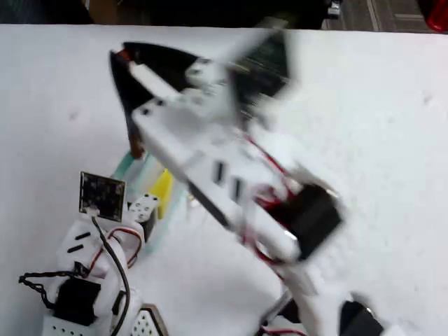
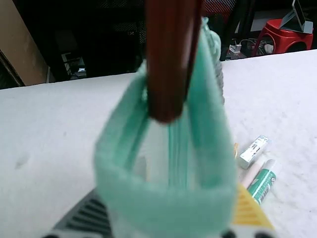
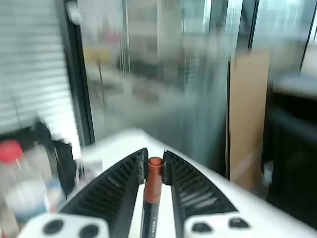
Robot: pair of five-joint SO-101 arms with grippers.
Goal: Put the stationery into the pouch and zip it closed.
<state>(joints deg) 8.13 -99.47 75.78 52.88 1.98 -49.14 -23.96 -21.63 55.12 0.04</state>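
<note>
A teal pouch (image 2: 163, 193) stands on the white table with its mouth held wide; in the high view the pouch (image 1: 136, 171) sits just ahead of the left arm. My left gripper (image 2: 166, 223) clasps it, a grey jaw on one side and a yellow jaw on the other. My right gripper (image 1: 133, 66) hangs above the pouch, shut on a brown pen (image 1: 133, 133) that points down. The pen's lower end (image 2: 168, 59) is over the open mouth. Between the right gripper's (image 3: 152, 159) black ribbed fingers, the brown pen (image 3: 152, 186) is pinched.
Loose stationery lies on the table beside the pouch: a small white stick (image 2: 253, 151) and two pens (image 2: 260, 181). The right arm's white body (image 1: 231, 189) crosses the middle of the table. The table's far edge (image 1: 364, 29) borders a dark room.
</note>
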